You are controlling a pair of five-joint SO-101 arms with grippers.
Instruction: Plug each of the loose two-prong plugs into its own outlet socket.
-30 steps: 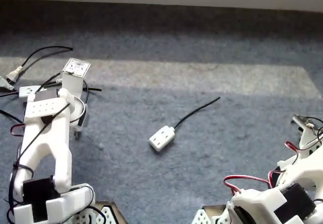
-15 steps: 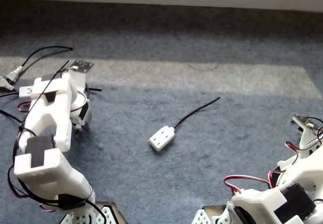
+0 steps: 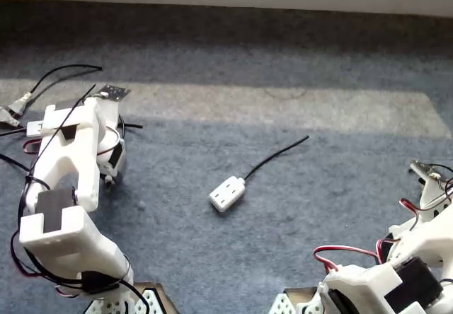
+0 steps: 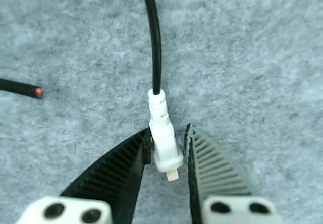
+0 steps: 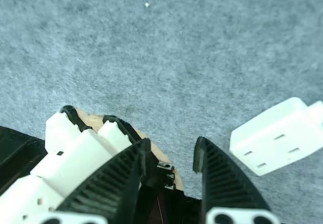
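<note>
A white two-prong plug (image 4: pixel 164 142) on a black cord (image 4: pixel 154 37) lies on the grey carpet between the fingers of my left gripper (image 4: pixel 167 139). One finger touches it and a narrow gap shows at the other, so the gripper is still open. My left arm (image 3: pixel 71 151) bends down over that spot at the table's left. A white outlet socket (image 3: pixel 227 193) with a black cable lies near the middle. It also lies just beyond my right gripper (image 5: pixel 171 146), as the white socket (image 5: pixel 277 135). That gripper is open and holds nothing, tucked back above its own base.
A second plug (image 3: pixel 17 105) and a white socket block (image 3: pixel 35 126) lie with black cables at the far left edge. A loose black cable end with a red tip (image 4: pixel 21 89) lies near the left gripper. The right arm (image 3: pixel 396 271) sits folded at the lower right.
My left arm has folded forward and down over the plug, and its wrist has dropped toward the carpet. The right arm and the middle socket have not moved.
</note>
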